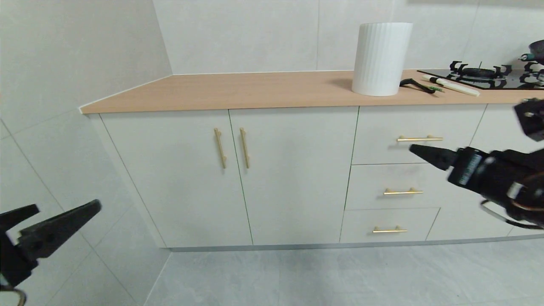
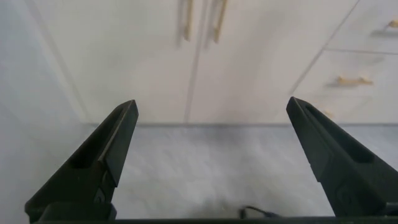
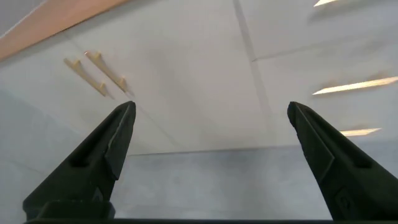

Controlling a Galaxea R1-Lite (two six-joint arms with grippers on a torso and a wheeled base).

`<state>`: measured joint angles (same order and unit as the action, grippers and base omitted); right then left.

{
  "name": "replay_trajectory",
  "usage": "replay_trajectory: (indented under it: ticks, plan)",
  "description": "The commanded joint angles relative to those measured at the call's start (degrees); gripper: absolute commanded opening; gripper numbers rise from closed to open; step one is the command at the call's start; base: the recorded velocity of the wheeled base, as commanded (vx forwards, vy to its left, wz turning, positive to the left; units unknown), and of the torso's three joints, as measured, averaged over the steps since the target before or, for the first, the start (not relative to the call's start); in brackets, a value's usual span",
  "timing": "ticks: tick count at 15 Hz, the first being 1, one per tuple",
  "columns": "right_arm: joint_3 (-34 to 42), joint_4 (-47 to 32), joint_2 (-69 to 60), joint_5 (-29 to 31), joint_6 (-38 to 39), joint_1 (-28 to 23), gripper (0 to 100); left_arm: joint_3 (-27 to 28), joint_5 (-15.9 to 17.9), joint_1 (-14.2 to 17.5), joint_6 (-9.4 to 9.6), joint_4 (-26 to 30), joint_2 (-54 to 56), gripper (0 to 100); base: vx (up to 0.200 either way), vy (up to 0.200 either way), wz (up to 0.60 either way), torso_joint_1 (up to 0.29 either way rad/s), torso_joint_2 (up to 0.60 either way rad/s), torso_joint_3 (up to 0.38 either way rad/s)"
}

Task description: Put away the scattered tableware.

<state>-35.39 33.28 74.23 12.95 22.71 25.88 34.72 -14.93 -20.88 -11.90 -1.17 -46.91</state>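
Two utensils lie toward the right end of the wooden tabletop (image 1: 255,90) in the head view: a black-handled utensil (image 1: 414,84) just beside a tall white ribbed container (image 1: 381,58), and a white-handled utensil (image 1: 451,86) at the edge of the black stove (image 1: 488,77), with a thin green piece (image 1: 434,89) between them. Neither is held. Below the tabletop, the left gripper (image 1: 68,207) hangs low beside the wall with its fingers spread. The right gripper (image 1: 427,154) is in front of the drawers (image 1: 395,178), its tip just under the top drawer handle (image 1: 419,138). From the left wrist, both fingers (image 2: 106,162) stand wide apart with nothing between them, over grey floor (image 2: 205,168) before the cabinet doors (image 2: 249,62). From the right wrist, the fingers (image 3: 329,162) are likewise wide apart and bare, facing the door handles (image 3: 96,71) and the drawers.
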Motion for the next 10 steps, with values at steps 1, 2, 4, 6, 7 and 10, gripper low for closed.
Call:
replay_trajectory:
  ticks: [1,2,4,6,7,10]
  plan:
    - [19.2,-0.2,-32.6,1.5,-14.4,-2.3,100,-5.0,-1.1,1.3,3.90,5.5,19.0,100,0.000,0.000,0.00,0.000,0.00,0.000]
    - [21.3,-4.2,-40.3,1.5,-17.5,-7.1,100,-5.7,-1.0,3.3,4.52,9.5,24.7,100,0.000,0.000,0.00,0.000,0.00,0.000]
    - [21.5,-14.7,-53.2,0.5,-18.9,-14.7,100,-6.4,-0.8,7.8,4.78,15.5,32.6,100,0.000,0.000,0.00,0.000,0.00,0.000]
    - [21.0,-25.2,-65.2,0.4,-23.8,-18.5,100,-6.7,-0.4,11.8,6.01,18.3,38.7,100,0.000,0.000,0.00,0.000,0.00,0.000]
    - [21.0,-29.0,-68.9,0.9,-26.0,-19.2,100,-7.3,0.0,13.1,7.06,19.2,41.4,100,0.000,0.000,0.00,0.000,0.00,0.000]
    - [21.4,-26.9,-68.4,5.2,-26.2,-19.7,100,-9.4,-4.1,13.9,4.60,19.2,41.5,100,0.000,0.000,0.00,0.000,0.00,0.000]
